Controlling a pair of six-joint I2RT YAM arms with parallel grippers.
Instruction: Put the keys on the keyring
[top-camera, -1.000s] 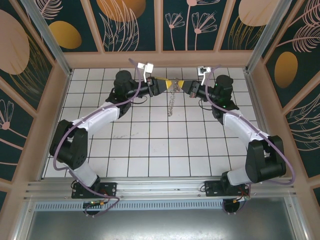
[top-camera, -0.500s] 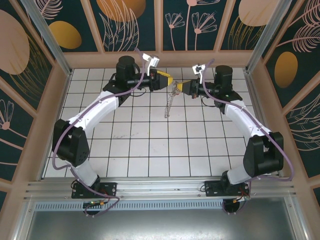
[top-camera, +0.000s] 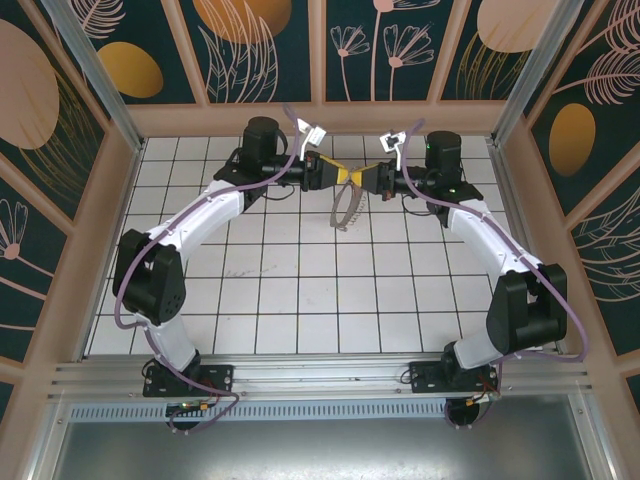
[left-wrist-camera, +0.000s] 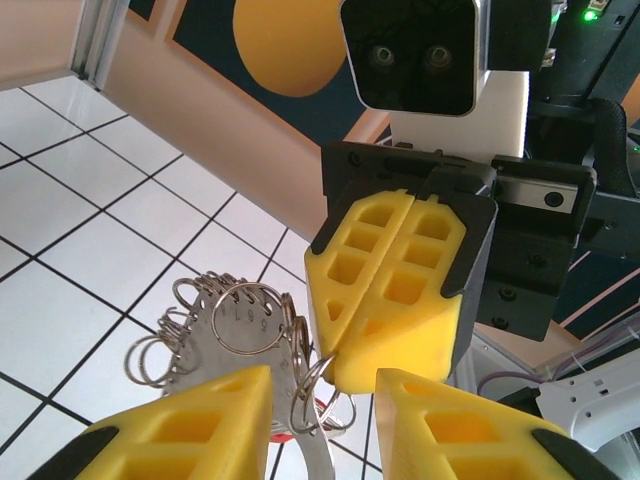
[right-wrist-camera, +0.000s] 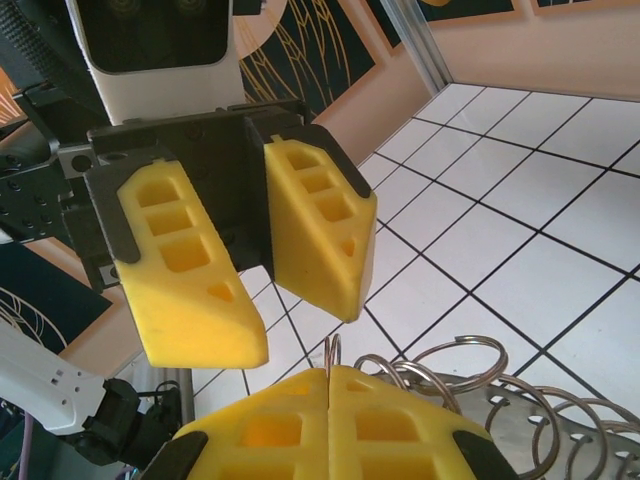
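Since a second earlier, both arms had barely shifted, and the keyring (top-camera: 345, 206) hung bunched between them, above the far middle of the desk (top-camera: 300, 290). Its top ring was pinched in the right gripper (left-wrist-camera: 388, 355), whose fingers met. The left gripper (left-wrist-camera: 325, 392) stood apart around neighbouring rings, where a reddish speck, probably the key (left-wrist-camera: 322, 408), showed. Closing would best wait until that piece alone sat squarely between the pads. White tiles lay below, and dark floral panels (top-camera: 260, 50) in wooden frames walled the cell.
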